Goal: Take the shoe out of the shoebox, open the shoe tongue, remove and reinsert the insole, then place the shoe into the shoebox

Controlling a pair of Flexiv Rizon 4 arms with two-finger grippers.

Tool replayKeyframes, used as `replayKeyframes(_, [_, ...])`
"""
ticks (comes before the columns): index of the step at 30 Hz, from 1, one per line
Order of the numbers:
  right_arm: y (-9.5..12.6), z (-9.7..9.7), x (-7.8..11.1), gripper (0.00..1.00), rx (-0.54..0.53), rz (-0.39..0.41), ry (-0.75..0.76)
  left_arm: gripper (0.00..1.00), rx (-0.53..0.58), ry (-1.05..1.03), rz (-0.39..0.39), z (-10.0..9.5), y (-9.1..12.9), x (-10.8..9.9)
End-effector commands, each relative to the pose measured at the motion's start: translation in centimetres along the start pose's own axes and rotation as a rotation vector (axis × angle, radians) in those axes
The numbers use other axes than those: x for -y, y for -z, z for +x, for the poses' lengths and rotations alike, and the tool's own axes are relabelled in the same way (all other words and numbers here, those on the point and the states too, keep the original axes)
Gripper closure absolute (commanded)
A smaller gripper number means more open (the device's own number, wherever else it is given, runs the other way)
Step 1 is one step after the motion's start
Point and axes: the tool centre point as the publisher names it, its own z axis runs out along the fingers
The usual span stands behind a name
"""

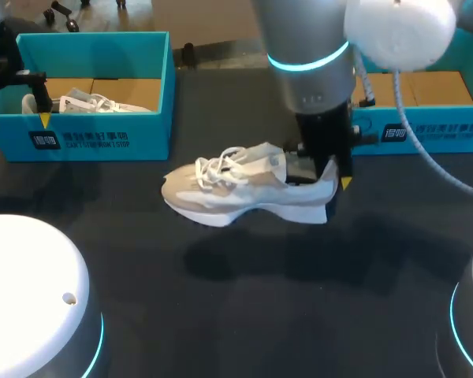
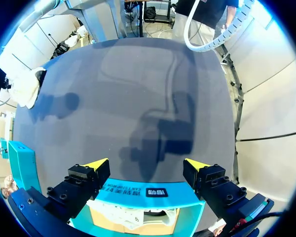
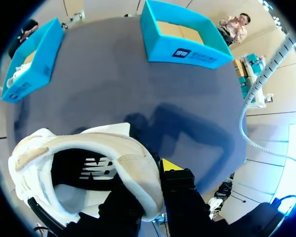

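The shoe (image 1: 244,189) hangs upright above mid-counter, its long axis running side to side, toe toward my left and heel toward my right. The right hand (image 3: 148,182) is clenched on the heel collar, one finger inside and one outside, so that arm is plainly the nearer. The empty shoebox (image 1: 426,110) sits just behind the heel. The left hand (image 2: 145,170) hangs released above the far-left shoebox (image 1: 94,87), which holds a second shoe (image 1: 87,102). Bare counter (image 1: 260,299) lies in front.

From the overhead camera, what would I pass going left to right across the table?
Teal cardboard shoebox holding a white shoe → beige and white sneaker → right arm's black tool at its heel → second teal shoebox.
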Motion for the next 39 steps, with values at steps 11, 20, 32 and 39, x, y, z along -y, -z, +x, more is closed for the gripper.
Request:
replayKeyframes(11, [-5.1, 2.9, 0.4, 1.00, 0.092, -0.011, 0.093, 0.00, -0.002, 0.000, -0.004, 0.0, 0.0, 0.2])
replayKeyframes(20, [-7.6, 3.3, -0.8, 1.00, 0.102, -0.021, 0.102, 0.00, -0.002, 0.000, -0.004, 0.0, 0.0, 0.2])
replayKeyframes(32, [-10.2, 3.2, -2.5, 1.00, 0.107, -0.068, 0.065, 0.00, -0.002, 0.000, -0.004, 0.0, 0.0, 0.2])
replayKeyframes(39, [-11.8, 3.6, -2.7, 1.00, 0.087, -0.069, 0.058, 0.00, -0.002, 0.000, -0.004, 0.0, 0.0, 0.2])
